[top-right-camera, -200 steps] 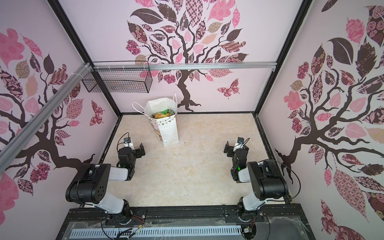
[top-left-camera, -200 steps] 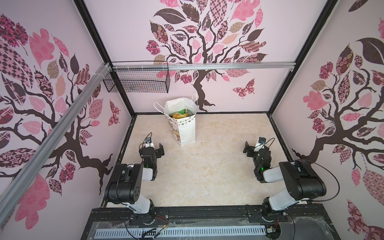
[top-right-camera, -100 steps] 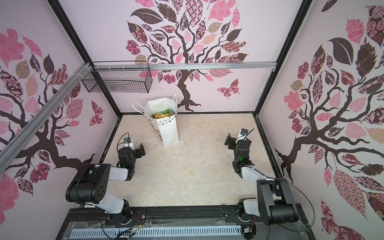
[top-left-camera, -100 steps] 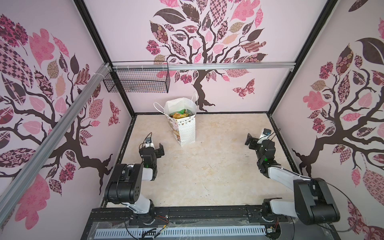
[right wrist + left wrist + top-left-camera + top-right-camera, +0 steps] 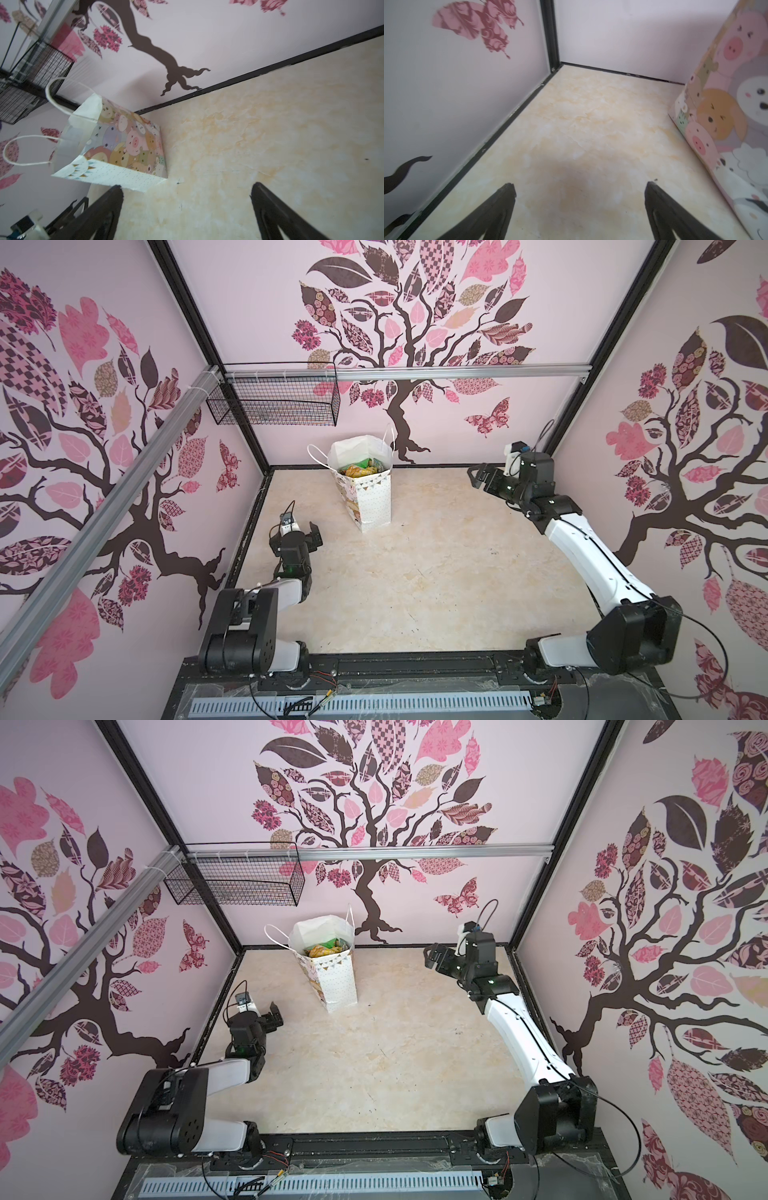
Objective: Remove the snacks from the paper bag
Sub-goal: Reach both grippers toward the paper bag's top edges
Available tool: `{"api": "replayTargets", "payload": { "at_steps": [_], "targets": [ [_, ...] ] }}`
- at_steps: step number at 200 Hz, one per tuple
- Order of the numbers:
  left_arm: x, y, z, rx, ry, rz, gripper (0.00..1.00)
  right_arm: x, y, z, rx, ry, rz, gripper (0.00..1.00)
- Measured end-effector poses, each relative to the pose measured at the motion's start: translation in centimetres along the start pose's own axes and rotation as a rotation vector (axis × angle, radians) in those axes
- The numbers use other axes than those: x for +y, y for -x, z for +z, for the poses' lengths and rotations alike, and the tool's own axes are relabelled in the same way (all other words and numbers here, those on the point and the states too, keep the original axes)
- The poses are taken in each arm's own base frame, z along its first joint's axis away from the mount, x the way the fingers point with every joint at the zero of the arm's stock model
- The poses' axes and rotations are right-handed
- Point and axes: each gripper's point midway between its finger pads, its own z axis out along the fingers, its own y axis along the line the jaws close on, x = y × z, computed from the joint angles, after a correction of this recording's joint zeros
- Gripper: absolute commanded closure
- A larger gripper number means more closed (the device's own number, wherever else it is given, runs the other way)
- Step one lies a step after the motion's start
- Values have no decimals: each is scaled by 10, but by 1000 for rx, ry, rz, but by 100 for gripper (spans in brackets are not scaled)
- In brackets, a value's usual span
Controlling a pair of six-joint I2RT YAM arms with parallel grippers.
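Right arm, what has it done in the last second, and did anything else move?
The right gripper rose and swung out toward the back wall as its arm stretched forward. It is open and empty, short of the paper bag. Nothing was grasped or released. The left gripper, also open, moved slightly; the bag and the snacks inside it stayed put.

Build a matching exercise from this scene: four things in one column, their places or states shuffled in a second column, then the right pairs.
Things
1. paper bag
2. snacks
3. wire basket
4. right gripper

Places or states
a. hung above the far left corner of the table
b. open and holding nothing, in the air to the right of the bag
c. standing upright at the far end of the table
d. inside the bag, seen through its open top

Pairs: 1-c, 2-d, 3-a, 4-b
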Motion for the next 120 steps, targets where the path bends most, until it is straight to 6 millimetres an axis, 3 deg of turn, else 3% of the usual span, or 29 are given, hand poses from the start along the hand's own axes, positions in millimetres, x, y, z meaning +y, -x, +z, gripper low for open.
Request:
{"api": "replayTargets", "payload": {
  "at_steps": [30,48,68,79,120],
  "targets": [
    [9,52,-18,-34,36,-110,2,41,-15,22,100,81,-23,2],
    [3,85,-32,-26,-2,-200,1,60,-20,40,139,118,-32,3],
    [-14,122,-48,15,-105,-312,2,78,-30,62,184,144,-40,3],
    [-25,138,-56,60,-159,-370,8,88,-35,75,208,155,-45,4],
    [-82,179,-70,272,-316,-462,16,126,-39,123,246,188,-68,5]
  ]
}}
